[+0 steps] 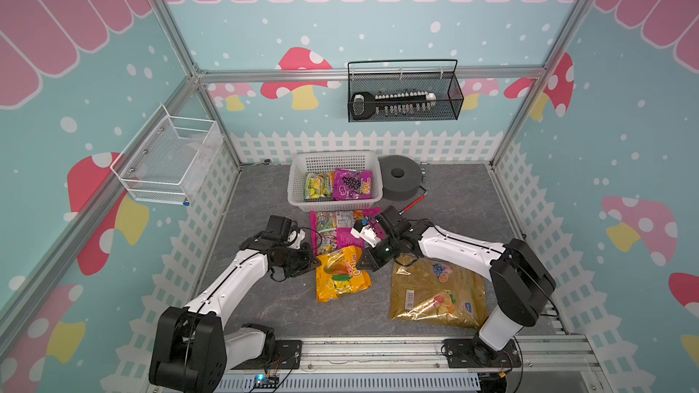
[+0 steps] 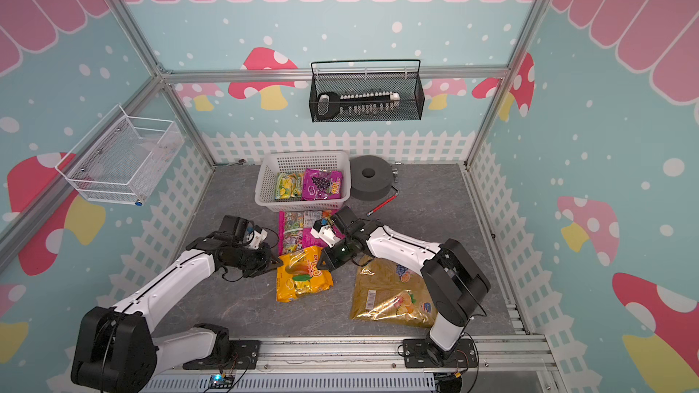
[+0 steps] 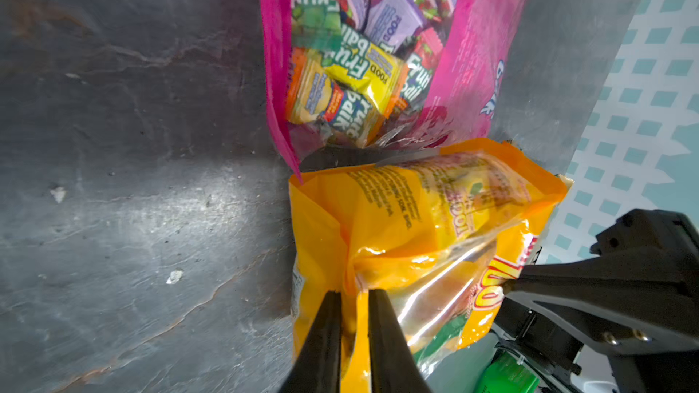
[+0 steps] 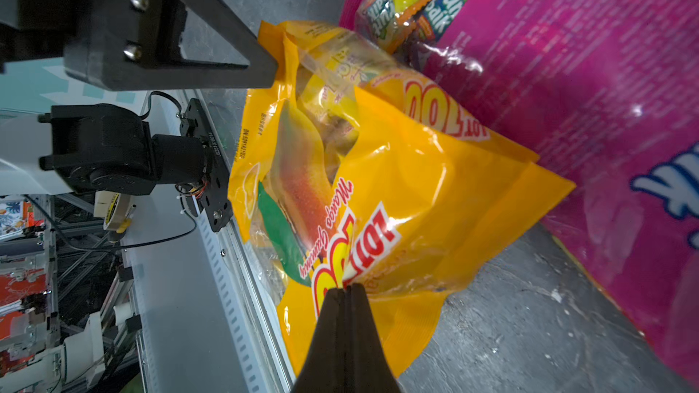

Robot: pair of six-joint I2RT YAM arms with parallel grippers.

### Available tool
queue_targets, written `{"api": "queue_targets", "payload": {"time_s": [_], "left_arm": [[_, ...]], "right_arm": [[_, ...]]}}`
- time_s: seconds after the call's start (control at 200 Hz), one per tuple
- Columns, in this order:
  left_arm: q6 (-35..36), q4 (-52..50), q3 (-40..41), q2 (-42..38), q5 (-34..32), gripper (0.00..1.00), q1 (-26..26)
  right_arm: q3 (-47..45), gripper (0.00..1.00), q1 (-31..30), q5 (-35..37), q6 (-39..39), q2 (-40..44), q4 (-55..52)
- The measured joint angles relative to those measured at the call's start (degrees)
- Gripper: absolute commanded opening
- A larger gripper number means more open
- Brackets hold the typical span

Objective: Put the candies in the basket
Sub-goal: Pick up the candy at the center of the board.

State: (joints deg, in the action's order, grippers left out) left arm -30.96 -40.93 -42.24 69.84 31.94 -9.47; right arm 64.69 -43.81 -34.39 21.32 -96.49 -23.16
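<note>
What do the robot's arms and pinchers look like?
The left arm and right arm have smooth white shells with chunky black joints. Thin black cables loop near the wrists. The left gripper and right gripper end in slim, black, pointed fingers. A small green light glows on the right wrist.

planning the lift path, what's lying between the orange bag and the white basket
The big magenta candy bag lies flat between the orange bag and the white basket. Nothing else is in that stretch. Both top views show it.
</note>
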Motion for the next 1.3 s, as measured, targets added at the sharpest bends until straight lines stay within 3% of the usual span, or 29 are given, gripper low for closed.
{"api": "queue_targets", "payload": {"time_s": [0.28, 0.39, 0.46, 0.595, 0.715, 0.87, 1.026, 1.151, 1.301], "left_arm": [[-0.1, 2.6, -1.2, -0.4, 0.8, 0.0, 0.1], [-0.3, 5.4, -0.5, -1.0, 2.0, 0.0, 0.0], [-0.3, 7.5, 0.9, -1.3, 1.9, 0.0, 0.1], [-1.0, 9.9, 3.7, -1.4, 2.4, 0.0, 0.1], [-1.9, 11.2, 4.8, -2.0, 2.9, 0.0, 0.1], [-2.3, 11.9, 5.2, -2.3, 3.0, 0.0, 0.1], [-2.3, 12.3, 5.5, -2.4, 3.1, 0.0, 0.1], [-2.3, 12.3, 5.6, -2.5, 3.1, 0.0, 0.1], [-2.2, 12.1, 5.2, -2.7, 2.6, 0.0, 0.4]], "right_arm": [[5.4, 0.0, 0.8, 12.1, 0.2, -0.7, -0.7], [6.9, 0.29, 1.2, 14.9, 0.5, -1.7, 0.5], [7.4, 0.38, 1.2, 15.3, 0.4, -2.6, 1.0], [7.5, 0.48, 1.2, 14.3, 0.1, -4.9, 0.5], [7.5, 0.51, 1.2, 12.5, 0.0, -6.6, -0.5], [7.5, 0.46, 1.3, 11.3, 0.2, -8.0, -0.7], [7.5, 0.24, 1.4, 10.0, -0.1, -8.6, -0.3], [7.5, 0.0, 1.5, 9.3, -0.1, -8.8, 0.0], [7.5, 0.0, 1.5, 8.6, -0.1, -8.4, 0.4]]}}
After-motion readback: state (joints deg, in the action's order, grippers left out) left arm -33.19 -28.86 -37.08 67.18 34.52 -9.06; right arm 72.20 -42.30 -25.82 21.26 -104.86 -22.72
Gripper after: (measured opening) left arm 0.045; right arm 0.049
